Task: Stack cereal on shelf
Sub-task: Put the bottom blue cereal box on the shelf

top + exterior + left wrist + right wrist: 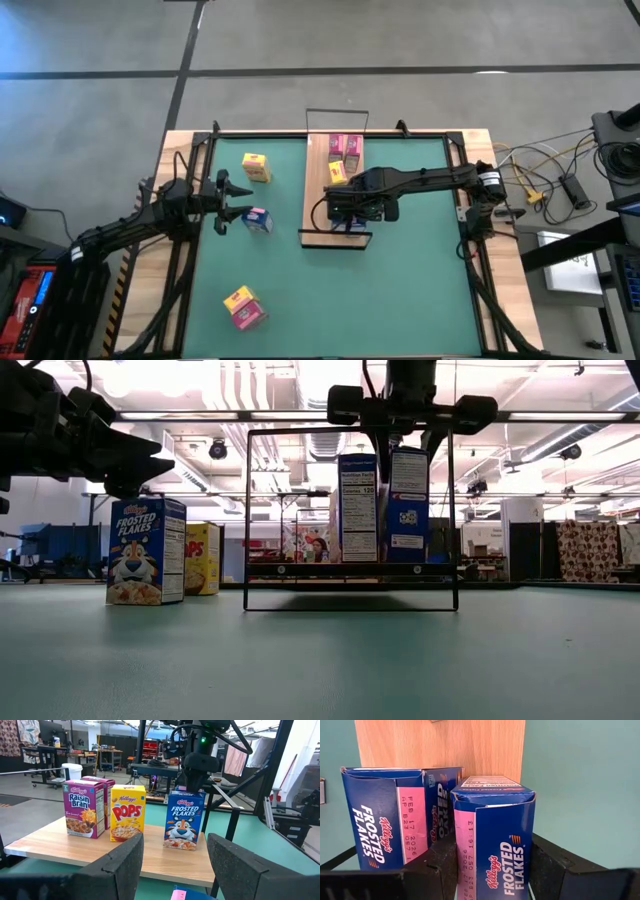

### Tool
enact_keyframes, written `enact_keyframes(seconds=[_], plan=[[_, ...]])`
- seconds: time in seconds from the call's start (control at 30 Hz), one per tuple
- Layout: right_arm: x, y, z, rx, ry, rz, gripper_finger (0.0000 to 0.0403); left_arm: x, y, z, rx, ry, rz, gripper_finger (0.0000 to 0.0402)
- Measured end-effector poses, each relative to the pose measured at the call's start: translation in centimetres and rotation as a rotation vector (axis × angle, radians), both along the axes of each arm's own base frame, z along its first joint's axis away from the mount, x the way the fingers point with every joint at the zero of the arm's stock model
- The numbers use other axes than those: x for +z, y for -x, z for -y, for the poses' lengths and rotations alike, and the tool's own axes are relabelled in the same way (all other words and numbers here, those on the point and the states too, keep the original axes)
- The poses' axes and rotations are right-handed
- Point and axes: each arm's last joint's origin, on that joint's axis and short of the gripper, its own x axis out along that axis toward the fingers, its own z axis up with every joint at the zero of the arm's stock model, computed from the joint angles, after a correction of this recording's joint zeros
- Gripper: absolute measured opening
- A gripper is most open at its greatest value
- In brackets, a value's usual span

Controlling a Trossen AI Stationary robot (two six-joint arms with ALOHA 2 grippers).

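Note:
The shelf [322, 215] is a light-wood board lying mid-table, with wire rails at its ends. On it stand Raisin Bran boxes [83, 815], a Pops box [127, 814] and two blue Frosted Flakes boxes of cereal side by side [395, 815], [495, 840]. My right gripper [350, 208] points down over the board's near half, shut on one blue box. My left gripper [238, 198] waits level at the table's left side, open, with nothing between its fingers. My right gripper pinches the Frosted Flakes box at its top end [465, 845], one finger [440, 865] on each broad face. The fingers come from above, pointing down. The box is upright, close beside the other blue box, with its bottom [180, 846] on the board.
Loose boxes stand on the green table left of the board: a yellow one [256, 167] farther back, a blue one [258, 220] just under my left gripper, and a yellow-and-pink pair [243, 307] near the front. A black frame [470, 240] borders the table.

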Motion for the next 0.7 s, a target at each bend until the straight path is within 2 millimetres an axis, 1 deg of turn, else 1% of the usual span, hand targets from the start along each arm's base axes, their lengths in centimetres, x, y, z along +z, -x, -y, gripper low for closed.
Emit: enact_keyframes(seconds=[0.13, 0.23, 0.53, 0.7], plan=[[0.01, 0.01, 0.0, 0.006, 0.001, 0.0, 0.0177, 0.0, 0.0, 0.0, 0.0, 0.0, 0.0, 0.0204], [0.0, -0.01, 0.0, 0.016, 0.002, 0.0, 0.0188, 0.0, 0.0, 0.0, 0.0, 0.0, 0.0, 0.0204], [0.07, 0.05, 0.05, 0.03, 0.015, 0.0, 0.0243, 0.0, 0.0, 0.0, 0.0, 0.0, 0.0, 0.0204], [0.89, 0.55, 0.07, 0.052, 0.022, 0.01, 0.0273, 0.0, 0.0, 0.0, 0.0, 0.0, 0.0, 0.0204]])
